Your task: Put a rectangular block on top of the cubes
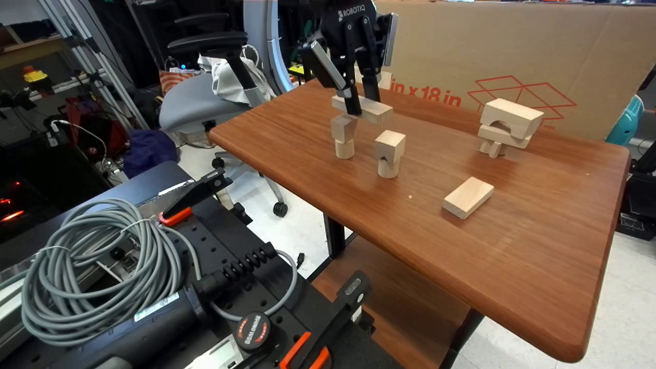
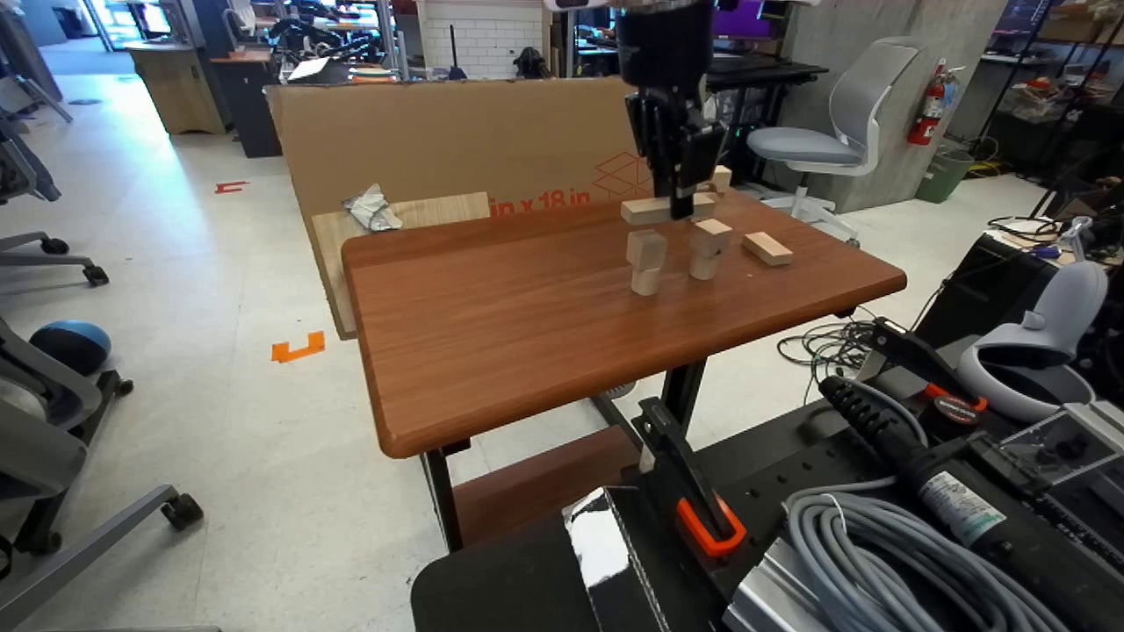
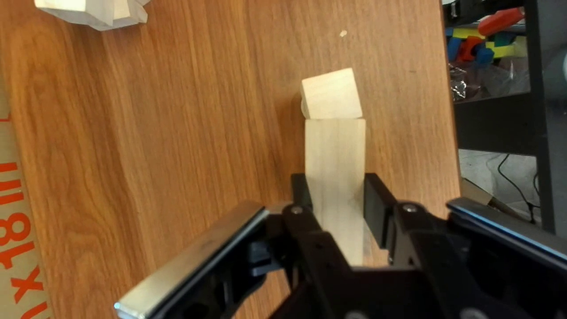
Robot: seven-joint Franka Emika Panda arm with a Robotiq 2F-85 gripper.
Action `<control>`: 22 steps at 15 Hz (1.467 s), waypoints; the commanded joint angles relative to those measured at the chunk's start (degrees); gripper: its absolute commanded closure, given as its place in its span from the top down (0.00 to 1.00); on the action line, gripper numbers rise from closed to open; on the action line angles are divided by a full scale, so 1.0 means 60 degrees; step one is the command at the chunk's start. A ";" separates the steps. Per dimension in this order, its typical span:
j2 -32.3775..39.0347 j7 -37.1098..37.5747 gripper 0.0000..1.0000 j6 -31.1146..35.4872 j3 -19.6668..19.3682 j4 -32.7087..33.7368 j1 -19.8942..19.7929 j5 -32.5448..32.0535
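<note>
The rectangular block (image 1: 378, 109), a long pale bar, is held level in the air by my gripper (image 1: 365, 105); the block also shows in an exterior view (image 2: 645, 211) and in the wrist view (image 3: 335, 150). The fingers (image 3: 337, 188) press on its two long sides. Two pale cubes (image 1: 343, 127) (image 1: 390, 146) each sit on a short round wooden post. Both cubes show in an exterior view (image 2: 646, 250) (image 2: 710, 235), below the block and apart from it. In the wrist view one cube (image 3: 332, 95) lies just past the block's far end; the second is hidden.
A shorter, wider flat block (image 1: 469, 197) lies on the brown table (image 1: 538, 246). A stacked arch structure (image 1: 510, 120) stands near the back edge by the cardboard sheet (image 1: 435, 51). Another pale block (image 2: 720, 178) shows behind the gripper.
</note>
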 commanded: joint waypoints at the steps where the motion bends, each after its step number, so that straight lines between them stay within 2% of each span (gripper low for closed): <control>1: -0.0042 0.0564 0.09 0.0401 -0.0209 -0.0175 0.0171 -0.0651; 6: -0.0049 0.0784 0.09 0.0336 -0.0234 -0.0195 0.0061 -0.1035; 22: 0.0101 0.0731 0.09 -0.0231 -0.0296 -0.0178 0.0108 -0.1178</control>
